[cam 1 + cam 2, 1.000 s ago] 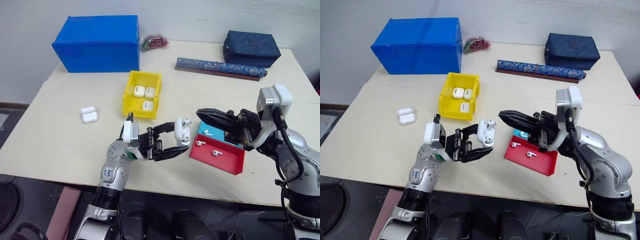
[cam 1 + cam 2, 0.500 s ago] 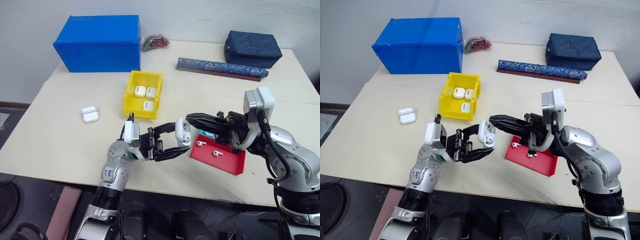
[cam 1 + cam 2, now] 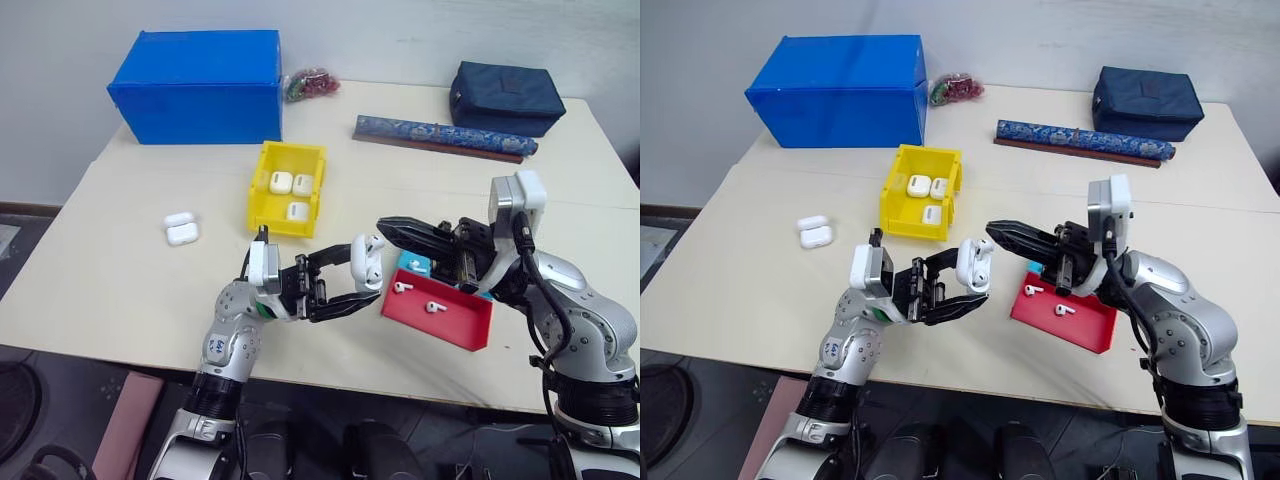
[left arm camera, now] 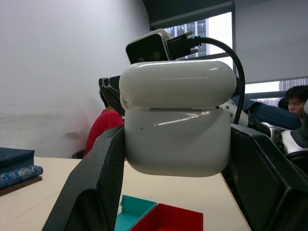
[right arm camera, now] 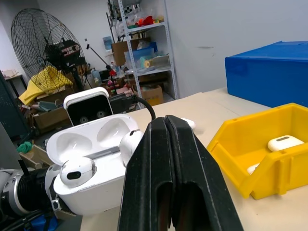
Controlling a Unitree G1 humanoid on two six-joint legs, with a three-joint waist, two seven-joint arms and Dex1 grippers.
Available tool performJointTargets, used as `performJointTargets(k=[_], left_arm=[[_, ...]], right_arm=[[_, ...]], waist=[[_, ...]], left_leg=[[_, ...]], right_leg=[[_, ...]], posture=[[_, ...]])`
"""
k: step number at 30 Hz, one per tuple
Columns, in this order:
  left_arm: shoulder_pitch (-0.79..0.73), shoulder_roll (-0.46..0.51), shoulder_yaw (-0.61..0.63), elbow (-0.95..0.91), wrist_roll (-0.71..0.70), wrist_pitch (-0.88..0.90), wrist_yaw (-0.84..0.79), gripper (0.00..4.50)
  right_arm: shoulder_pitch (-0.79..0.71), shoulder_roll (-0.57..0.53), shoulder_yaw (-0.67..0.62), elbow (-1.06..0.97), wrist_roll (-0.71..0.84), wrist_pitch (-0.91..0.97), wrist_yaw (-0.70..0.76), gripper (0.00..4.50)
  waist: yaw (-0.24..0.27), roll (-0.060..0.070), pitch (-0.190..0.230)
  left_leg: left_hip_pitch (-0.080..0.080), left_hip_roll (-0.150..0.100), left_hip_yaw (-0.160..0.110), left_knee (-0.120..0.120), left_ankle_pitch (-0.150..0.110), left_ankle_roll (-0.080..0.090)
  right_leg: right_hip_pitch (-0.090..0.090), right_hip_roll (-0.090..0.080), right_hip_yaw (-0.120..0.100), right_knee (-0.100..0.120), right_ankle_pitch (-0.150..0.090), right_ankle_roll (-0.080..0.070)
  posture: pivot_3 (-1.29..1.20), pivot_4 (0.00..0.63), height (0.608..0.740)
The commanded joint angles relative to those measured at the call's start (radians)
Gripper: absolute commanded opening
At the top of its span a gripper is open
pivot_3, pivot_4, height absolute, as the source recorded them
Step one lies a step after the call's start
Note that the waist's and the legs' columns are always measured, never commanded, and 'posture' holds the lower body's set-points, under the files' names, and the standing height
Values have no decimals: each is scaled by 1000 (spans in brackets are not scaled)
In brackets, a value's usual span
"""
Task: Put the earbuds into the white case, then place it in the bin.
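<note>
White case (image 3: 366, 262) is clamped between the two black fingers of the L gripper (image 3: 352, 277), lifted off the table (image 3: 120, 290) above its near edge, approx. mid-width. Lid is flipped open; in the R wrist view two earbuds (image 5: 74, 171) are seen seated in the case's wells. In the L wrist view the case fills the gap between the fingers (image 4: 94, 187), gripped on both sides.

R gripper (image 3: 392, 226) has its fingers pressed fully together, nothing held. Its tip is seen just beside the open lid, by the case's top; contact can't be told.

Red tray (image 3: 455, 326) lies near the near edge, R of the case, w/ two loose earbuds (image 3: 401, 287) in it; a teal tray (image 3: 413, 267) is tucked against its far side.

Yellow bin (image 3: 262, 198) sits toward the table's middle, behind the L gripper, w/ three shut white cases inside. One more open case (image 3: 179, 229) lies on the table towards the L edge.

Along the far edge: blue box (image 3: 195, 85) at the far-L corner, dark blue pouch (image 3: 502, 97) at the far-R, a long patterned roll (image 3: 440, 135) beside it.
</note>
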Motion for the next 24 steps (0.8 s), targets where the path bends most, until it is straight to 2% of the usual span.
performJointTargets(k=[1,18,24], left_arm=[[-15,-8,-6,-31,4,-10,1,2769],[-16,-3,7,1,17,-26,-5,2769],[-1,51,20,-5,44,-19,-4,2769]], right_arm=[[6,2,3,-23,-1,-18,16,10],[46,5,-1,-119,-2,-12,-35,10],[92,-23,-109,-117,-5,-55,-78,10]], waist=[[-1,0,0],[0,0,0],[0,0,0]], left_leg=[[0,0,0,0,0,0],[0,0,0,0,0,0],[0,0,0,0,0,0]], right_leg=[[0,0,0,0,0,0],[0,0,0,0,0,0],[0,0,0,0,0,0]], posture=[[0,150,740],[0,150,740],[0,150,740]])
